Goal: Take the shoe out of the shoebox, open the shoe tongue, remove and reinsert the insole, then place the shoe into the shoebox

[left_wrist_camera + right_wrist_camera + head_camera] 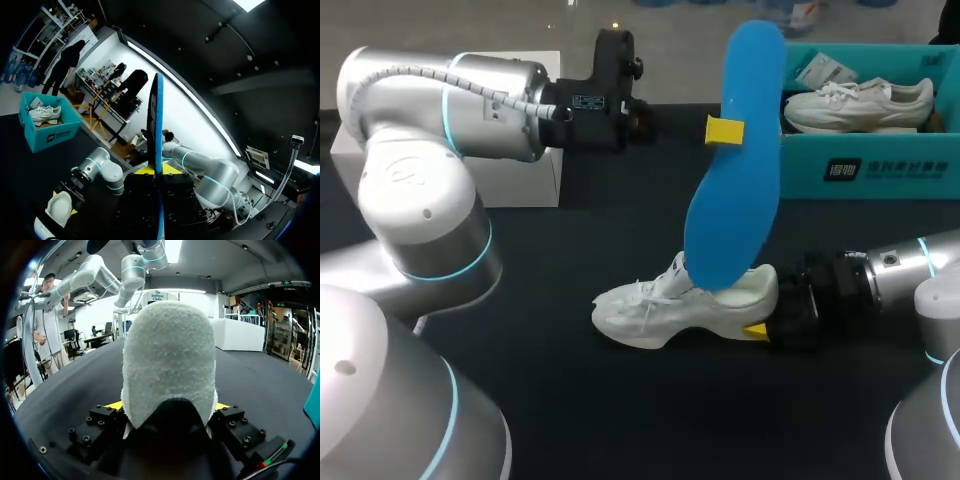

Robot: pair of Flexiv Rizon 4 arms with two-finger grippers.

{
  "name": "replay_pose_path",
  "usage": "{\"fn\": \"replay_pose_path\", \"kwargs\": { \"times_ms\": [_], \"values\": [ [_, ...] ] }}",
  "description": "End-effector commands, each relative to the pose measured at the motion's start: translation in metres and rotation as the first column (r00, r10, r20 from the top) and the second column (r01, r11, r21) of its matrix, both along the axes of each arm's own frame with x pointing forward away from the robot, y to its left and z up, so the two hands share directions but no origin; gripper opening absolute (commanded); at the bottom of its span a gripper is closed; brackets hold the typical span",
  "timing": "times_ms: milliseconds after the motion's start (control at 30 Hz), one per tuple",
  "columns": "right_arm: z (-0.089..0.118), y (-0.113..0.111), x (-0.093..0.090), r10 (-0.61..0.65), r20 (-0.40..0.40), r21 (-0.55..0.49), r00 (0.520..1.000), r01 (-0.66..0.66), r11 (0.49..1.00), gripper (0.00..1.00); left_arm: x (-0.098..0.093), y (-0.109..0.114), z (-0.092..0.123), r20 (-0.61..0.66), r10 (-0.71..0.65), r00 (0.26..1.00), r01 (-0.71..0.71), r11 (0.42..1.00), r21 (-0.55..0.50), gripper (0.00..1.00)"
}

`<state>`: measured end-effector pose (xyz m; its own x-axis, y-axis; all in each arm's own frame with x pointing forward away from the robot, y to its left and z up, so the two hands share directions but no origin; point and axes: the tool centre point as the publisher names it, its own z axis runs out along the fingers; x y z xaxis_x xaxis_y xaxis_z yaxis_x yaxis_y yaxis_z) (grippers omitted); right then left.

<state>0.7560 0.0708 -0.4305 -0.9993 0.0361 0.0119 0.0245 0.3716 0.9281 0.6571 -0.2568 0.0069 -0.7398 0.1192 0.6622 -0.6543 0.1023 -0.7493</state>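
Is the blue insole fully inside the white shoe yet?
No, the blue insole stands upright above the shoe, pinched in the left claw.

insole (157, 115): blue, seen edge-on, upright, sticking out ahead from between the fingers.
left end effector (158, 170): a yellow tip bears on each side of the insole.
shoebox (55, 135): teal, open, far across the dark desk (25, 170); a second shoe (45, 114), white, lies inside.
shoe (57, 211): white, heel end showing, on the desk.
right end effector (64, 203): yellow tips on either side of the heel.
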Motion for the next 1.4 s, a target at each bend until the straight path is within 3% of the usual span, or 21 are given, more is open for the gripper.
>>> {"fn": "replay_pose_path", "kwargs": {
  "times_ms": [33,533,1167,1200,1233,1267,1300,1400],
  "values": [
    [-0.004,0.001,-0.002,-0.001,0.000,-0.004,1.000,0.001,1.000,0.00,-0.001,0.001,0.005,0.013,0.004,1.000,-0.004,1.000,-0.016,0.00],
    [-0.004,0.001,-0.002,-0.001,0.000,-0.004,1.000,0.001,1.000,0.00,-0.008,0.003,0.029,0.050,-0.012,0.999,0.017,0.995,-0.099,0.00],
    [-0.004,0.001,-0.002,-0.001,0.000,-0.004,1.000,0.001,1.000,0.00,-0.009,0.003,0.031,0.055,-0.013,0.998,0.019,0.995,-0.101,0.00],
    [-0.004,0.001,-0.002,-0.001,0.000,-0.004,1.000,0.001,1.000,0.05,-0.009,0.003,0.031,0.055,-0.013,0.998,0.019,0.995,-0.101,0.00],
    [-0.004,0.001,-0.002,-0.001,0.000,-0.004,1.000,0.001,1.000,0.27,-0.009,0.003,0.031,0.055,-0.013,0.998,0.019,0.995,-0.101,0.00],
    [-0.004,0.001,-0.002,-0.001,0.000,-0.004,1.000,0.001,1.000,0.70,-0.009,0.003,0.031,0.055,-0.013,0.998,0.019,0.995,-0.101,0.00],
    [-0.004,0.001,-0.002,-0.001,0.000,-0.004,1.000,0.001,1.000,1.00,-0.009,0.003,0.031,0.055,-0.013,0.998,0.019,0.995,-0.101,0.00],
    [-0.004,0.001,-0.002,-0.001,0.000,-0.004,1.000,0.001,1.000,1.00,-0.009,0.003,0.031,0.055,-0.013,0.998,0.019,0.995,-0.101,0.00]
  ]
}}
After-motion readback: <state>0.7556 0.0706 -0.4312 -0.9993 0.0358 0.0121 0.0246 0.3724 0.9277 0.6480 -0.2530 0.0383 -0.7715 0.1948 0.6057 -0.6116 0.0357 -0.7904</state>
